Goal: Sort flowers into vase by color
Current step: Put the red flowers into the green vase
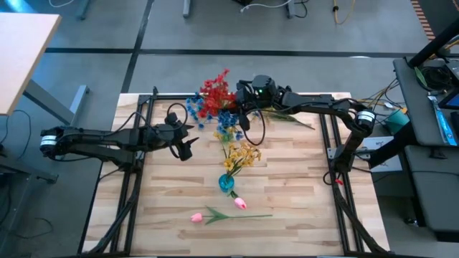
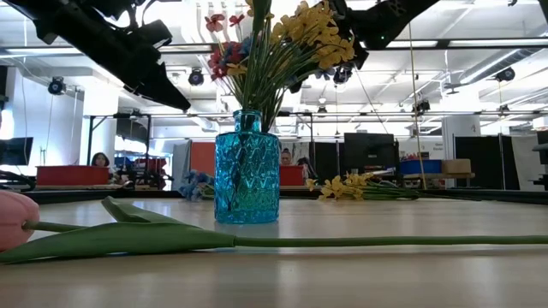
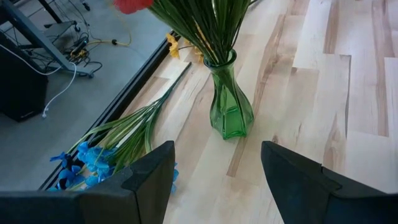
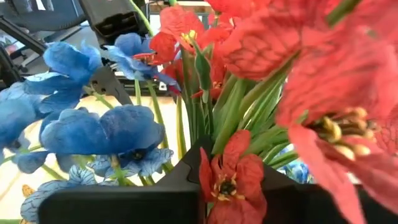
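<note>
Blue glass vase (image 2: 247, 168) upright mid-table, holding yellow sprays (image 2: 312, 34); same vase in high view at centre, slightly near side. Green glass vase (image 3: 229, 96) upright on the wood, far side of the table, packed with green stems and red blossoms (image 1: 215, 93). Loose blue sprays (image 3: 93, 163) lying flat by the far left edge, next to the dark frame rail (image 3: 134, 89). A few loose yellow sprays (image 2: 347, 186) lying flat on the far right part of the table. Two pink tulips on the near side: one (image 1: 239, 203) just near the blue vase, one (image 1: 196, 216) further left, long green stem (image 2: 385, 242) stretched right across the boards.

Left gripper (image 1: 188, 145) hovering left of centre, well apart from the blue vase, fingers (image 3: 149, 177) spread, nothing between them; green vase straight ahead in its wrist view. Right gripper (image 1: 246, 97) over the far centre, buried in the red and blue blossoms at the green vase. Red blooms (image 4: 227, 177) and blue blooms (image 4: 102, 130) fill its wrist view; dark finger body (image 4: 155, 196) partly visible, clenched.

Person seated far back in the room, left, behind a red panel (image 2: 68, 175).
</note>
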`<state>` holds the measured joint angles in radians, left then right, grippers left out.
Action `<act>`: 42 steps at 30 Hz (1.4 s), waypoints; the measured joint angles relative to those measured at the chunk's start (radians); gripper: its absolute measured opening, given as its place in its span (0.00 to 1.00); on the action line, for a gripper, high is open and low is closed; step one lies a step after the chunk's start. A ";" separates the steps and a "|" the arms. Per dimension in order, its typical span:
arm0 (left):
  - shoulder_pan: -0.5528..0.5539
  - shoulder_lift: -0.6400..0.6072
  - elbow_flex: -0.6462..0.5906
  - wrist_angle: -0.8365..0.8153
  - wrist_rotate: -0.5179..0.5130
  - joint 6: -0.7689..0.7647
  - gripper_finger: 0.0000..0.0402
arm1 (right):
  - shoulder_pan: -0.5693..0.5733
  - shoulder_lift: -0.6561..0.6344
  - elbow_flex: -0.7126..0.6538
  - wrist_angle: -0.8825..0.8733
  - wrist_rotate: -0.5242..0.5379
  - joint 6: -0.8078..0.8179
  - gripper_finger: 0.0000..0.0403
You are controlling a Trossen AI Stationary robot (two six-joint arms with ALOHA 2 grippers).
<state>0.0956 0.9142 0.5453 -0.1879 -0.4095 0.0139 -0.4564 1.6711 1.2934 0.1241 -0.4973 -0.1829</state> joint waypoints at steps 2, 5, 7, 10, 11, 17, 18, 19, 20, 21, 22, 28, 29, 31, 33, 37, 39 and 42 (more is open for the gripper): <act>0.000 0.000 0.000 0.000 0.000 0.000 0.56 | 0.000 0.000 0.000 -0.017 0.000 -0.011 0.04; 0.000 0.000 0.000 0.000 0.000 0.000 0.56 | 0.000 0.008 0.000 -0.030 0.000 -0.018 0.03; 0.000 0.000 0.000 0.000 0.000 0.000 0.56 | 0.000 0.015 0.000 -0.036 0.000 -0.019 0.03; 0.000 0.000 0.000 0.000 0.000 0.000 0.56 | 0.000 0.024 0.000 -0.037 0.000 -0.018 0.03; 0.000 0.000 0.000 0.000 0.000 0.000 0.56 | 0.000 0.024 0.000 -0.038 0.000 -0.019 0.03; 0.000 0.000 0.000 0.000 0.000 0.000 0.56 | 0.000 0.027 0.000 -0.070 0.000 -0.027 0.03; 0.000 0.000 0.000 0.000 0.000 0.000 0.56 | 0.000 0.027 0.000 -0.070 0.000 -0.024 0.03; 0.000 0.000 0.000 0.000 0.000 0.000 0.56 | 0.000 0.027 0.000 -0.070 0.000 -0.023 0.03; 0.000 0.000 0.000 0.000 0.000 0.000 0.56 | 0.000 0.027 0.000 -0.070 0.000 -0.024 0.03; 0.000 0.000 0.000 0.000 0.000 0.000 0.56 | 0.000 0.027 0.000 -0.070 0.000 -0.026 0.03; 0.000 0.000 0.000 0.000 0.000 0.000 0.56 | 0.000 0.027 0.003 -0.071 0.000 -0.027 0.03; 0.000 0.000 0.000 -0.006 0.000 -0.008 0.56 | 0.000 0.018 0.010 -0.071 0.000 -0.027 0.12; 0.000 0.000 0.000 -0.009 0.000 -0.008 0.56 | 0.000 0.017 0.010 -0.071 0.000 -0.026 0.15; 0.000 0.000 0.000 -0.011 0.000 -0.009 0.56 | 0.000 0.013 0.010 -0.071 0.001 -0.022 0.22; 0.000 0.000 0.000 -0.011 0.000 -0.012 0.56 | 0.000 0.003 0.010 -0.074 0.001 -0.020 0.29; 0.000 0.000 0.000 -0.014 0.000 -0.013 0.56 | -0.006 -0.024 0.010 -0.096 0.001 -0.021 0.40; 0.000 0.000 0.000 -0.014 0.000 -0.013 0.56 | -0.013 -0.039 0.010 -0.119 0.001 -0.020 0.44; 0.000 0.000 0.000 -0.015 0.000 -0.015 0.56 | -0.032 -0.066 0.010 -0.168 0.003 -0.030 0.48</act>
<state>0.0952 0.9146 0.5453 -0.2030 -0.4095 -0.0010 -0.4886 1.6047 1.3029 -0.0438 -0.4943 -0.2126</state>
